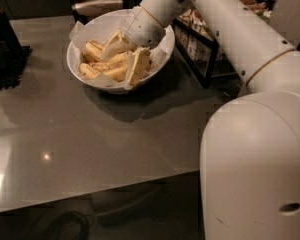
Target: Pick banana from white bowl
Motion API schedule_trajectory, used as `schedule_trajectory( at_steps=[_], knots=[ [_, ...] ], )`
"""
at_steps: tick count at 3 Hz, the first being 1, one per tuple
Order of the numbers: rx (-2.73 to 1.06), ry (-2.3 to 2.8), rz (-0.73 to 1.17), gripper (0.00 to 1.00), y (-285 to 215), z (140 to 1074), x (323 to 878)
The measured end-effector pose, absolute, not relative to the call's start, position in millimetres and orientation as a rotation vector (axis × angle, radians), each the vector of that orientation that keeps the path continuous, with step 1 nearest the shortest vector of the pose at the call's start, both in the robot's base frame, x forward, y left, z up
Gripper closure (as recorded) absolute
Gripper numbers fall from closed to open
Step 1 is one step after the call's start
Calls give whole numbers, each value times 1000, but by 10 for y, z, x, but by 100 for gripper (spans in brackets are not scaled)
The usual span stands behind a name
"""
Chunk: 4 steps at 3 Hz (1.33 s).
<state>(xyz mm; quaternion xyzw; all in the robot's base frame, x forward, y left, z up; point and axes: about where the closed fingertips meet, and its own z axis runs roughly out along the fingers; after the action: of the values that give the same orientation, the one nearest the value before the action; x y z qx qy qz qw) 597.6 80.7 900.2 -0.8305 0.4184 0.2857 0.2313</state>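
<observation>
Dim scene, glare on table, hand in white bowl brightest.

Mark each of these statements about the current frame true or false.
1. The large, round, glossy white bowl sits on the grey table. True.
2. The robot's tool hovers over bare table, away from the bowl. False: it reaches down into the bowl, among the yellow bananas.
3. The bowl is empty. False: it holds several bananas on crinkled white paper.
4. A black wire rack of packets stands on the picture's right side of the bowl. True.
</observation>
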Motion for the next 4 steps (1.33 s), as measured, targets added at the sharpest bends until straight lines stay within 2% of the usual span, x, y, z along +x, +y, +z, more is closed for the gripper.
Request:
schedule_trajectory(
  at_steps=[3, 4],
  knots=[
    [-2279, 1187, 797, 99, 690, 9007, 5904],
    [-2281, 1202, 778, 100, 639, 9067, 5899]
  ],
)
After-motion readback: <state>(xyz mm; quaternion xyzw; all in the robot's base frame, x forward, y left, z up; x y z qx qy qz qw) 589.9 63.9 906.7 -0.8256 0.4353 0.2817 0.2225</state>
